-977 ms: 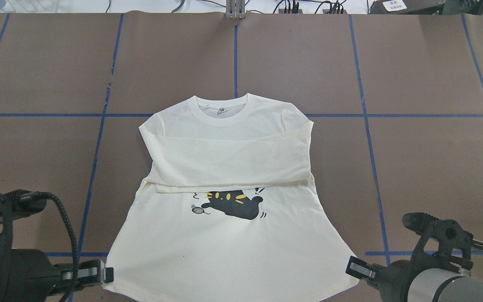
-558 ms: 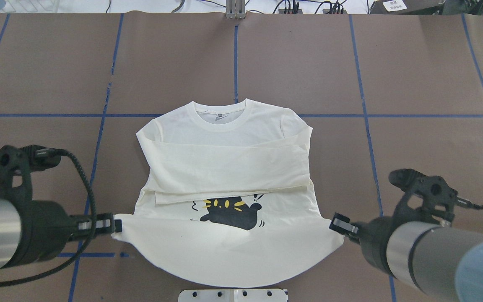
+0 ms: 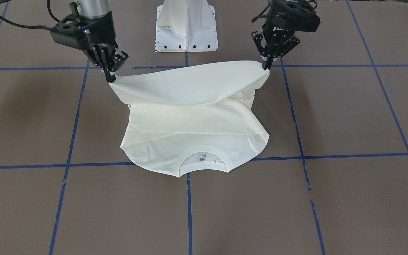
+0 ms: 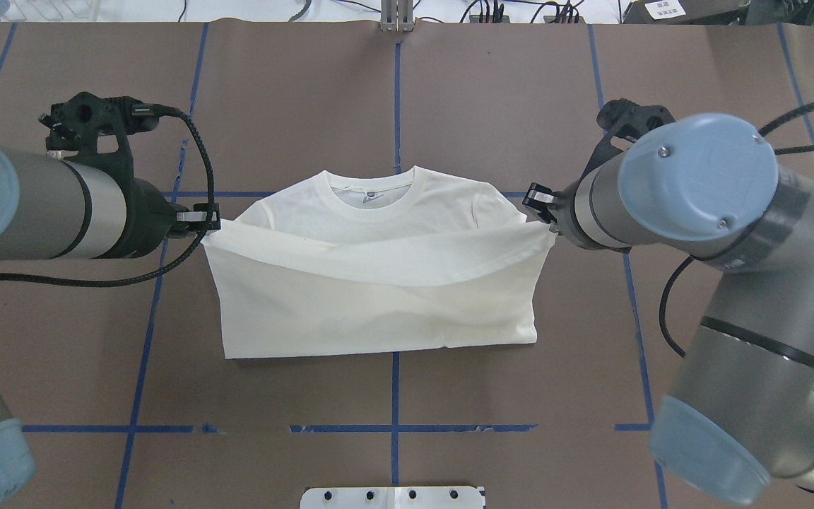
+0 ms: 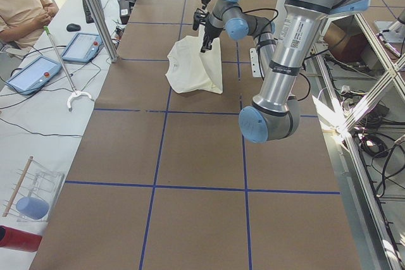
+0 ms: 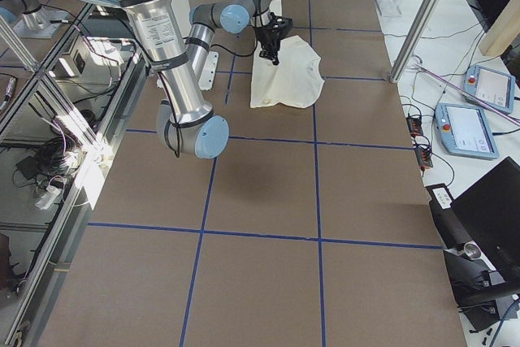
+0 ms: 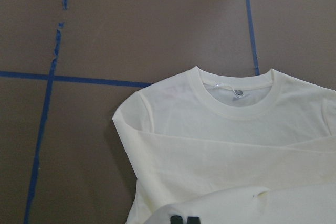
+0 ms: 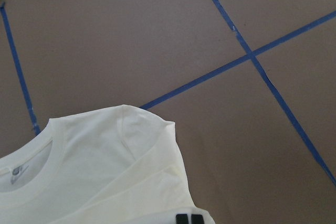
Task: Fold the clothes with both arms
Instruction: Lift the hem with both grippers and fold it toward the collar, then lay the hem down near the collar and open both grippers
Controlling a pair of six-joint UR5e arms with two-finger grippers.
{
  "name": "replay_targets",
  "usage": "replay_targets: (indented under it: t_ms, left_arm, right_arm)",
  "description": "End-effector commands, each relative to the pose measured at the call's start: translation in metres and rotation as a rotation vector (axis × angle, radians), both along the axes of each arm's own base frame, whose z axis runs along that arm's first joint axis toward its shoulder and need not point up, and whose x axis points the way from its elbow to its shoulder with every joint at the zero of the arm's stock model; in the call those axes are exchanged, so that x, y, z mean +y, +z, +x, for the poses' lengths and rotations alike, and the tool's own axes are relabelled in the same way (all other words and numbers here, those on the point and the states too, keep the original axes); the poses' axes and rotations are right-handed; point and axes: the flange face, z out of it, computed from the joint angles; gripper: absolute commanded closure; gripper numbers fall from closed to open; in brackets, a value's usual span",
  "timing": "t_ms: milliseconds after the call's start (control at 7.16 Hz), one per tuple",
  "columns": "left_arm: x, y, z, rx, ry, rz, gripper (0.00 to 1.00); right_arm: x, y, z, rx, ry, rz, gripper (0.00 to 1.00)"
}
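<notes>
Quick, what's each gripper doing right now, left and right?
Left gripper: closed, holding one hem corner of the shirt, lifted.
Right gripper: closed, holding the other hem corner, lifted.

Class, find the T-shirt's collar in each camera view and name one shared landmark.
Front-facing: collar at the bottom edge of the shirt, centre.
Overhead: collar at the shirt's top edge, centre.
Exterior left: collar tiny, on the shirt's left edge.
Exterior right: collar tiny, on the shirt's right edge.
Left wrist: collar right of centre.
Right wrist: collar in the lower left corner.
Shared landmark: the blue tape line running out from under the collar.
</notes>
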Motion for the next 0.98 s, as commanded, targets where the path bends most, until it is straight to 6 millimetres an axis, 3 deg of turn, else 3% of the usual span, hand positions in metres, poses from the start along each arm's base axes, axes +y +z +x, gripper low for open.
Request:
replay_targets:
  t_ms: [0,279,419,558,837]
  left_arm:
    - [-0.052,0.036,0.04,-0.042,-0.016,0.003,1.0]
    - [-0.101,0.098,0.104,-0.062,-0.014,-0.006,1.0]
    - [-0.115,0.128,0.124,-0.065,-0.015,-0.01,1.0]
    - [-0.123,0.148,0.134,-0.06,-0.014,-0.004,1.0]
    - [-0.125,0.153,0.135,-0.062,-0.016,-0.006,1.0]
  right_arm:
    - [-0.055,0.033,-0.047,-0.005,0.02,0.017,1.0]
    - [-0.088,0.073,-0.096,0.01,0.019,0.009,1.0]
    - [-0.101,0.098,-0.118,0.018,0.016,0.006,1.0]
    - [-0.109,0.115,-0.129,0.001,0.017,0.02,1.0]
    - [-0.11,0.118,-0.129,0.001,0.014,0.026,1.0]
